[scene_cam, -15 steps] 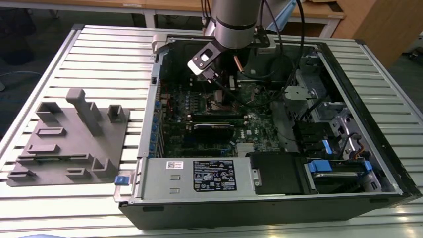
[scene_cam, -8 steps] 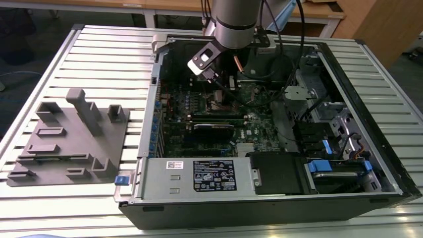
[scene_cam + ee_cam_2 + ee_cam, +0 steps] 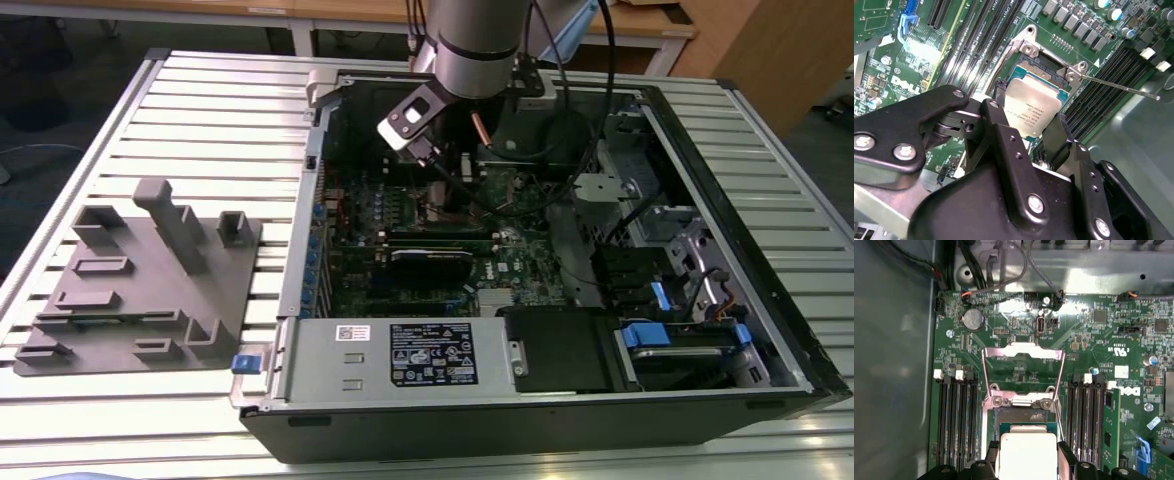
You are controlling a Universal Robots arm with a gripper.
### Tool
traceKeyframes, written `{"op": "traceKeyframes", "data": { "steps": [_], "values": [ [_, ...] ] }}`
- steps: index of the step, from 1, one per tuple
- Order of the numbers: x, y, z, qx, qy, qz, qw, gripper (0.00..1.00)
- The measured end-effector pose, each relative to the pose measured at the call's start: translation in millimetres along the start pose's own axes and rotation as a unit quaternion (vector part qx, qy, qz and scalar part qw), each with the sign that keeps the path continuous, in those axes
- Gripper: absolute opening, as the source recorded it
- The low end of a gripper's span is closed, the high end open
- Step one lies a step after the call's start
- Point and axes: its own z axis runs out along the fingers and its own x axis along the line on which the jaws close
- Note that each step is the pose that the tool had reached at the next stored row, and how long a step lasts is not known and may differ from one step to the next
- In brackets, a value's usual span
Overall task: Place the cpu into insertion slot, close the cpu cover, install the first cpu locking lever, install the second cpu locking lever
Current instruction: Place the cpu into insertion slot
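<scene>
Placing step in hand: your pincer (image 3: 1027,116) grips the cpu (image 3: 1035,102) by two edges, just above the insertion slot (image 3: 1040,66); the cpu cover (image 3: 1023,353) stands open beside that slot. Seating likely needs squaring up.

On my feed, white lettering is printed on the green motherboard (image 3: 884,20), and fine dark lines of print sit on the cpu (image 3: 1032,107) top. A black label (image 3: 431,352) sits beside a small white sticker (image 3: 354,333) on the silver casing (image 3: 320,372). Most is too fine for me to make out.
</scene>
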Motion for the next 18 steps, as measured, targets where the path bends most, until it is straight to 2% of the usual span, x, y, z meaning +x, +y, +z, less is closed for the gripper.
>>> {"op": "traceKeyframes", "data": {
  "steps": [4,18],
  "values": [
    [0.0,0.1,0.1,0.0029,0.0001,0.0,1.0,0.54],
    [0.0,0.9,1.7,0.0024,0.0005,0.016,0.9999,0.54]
  ]
}}
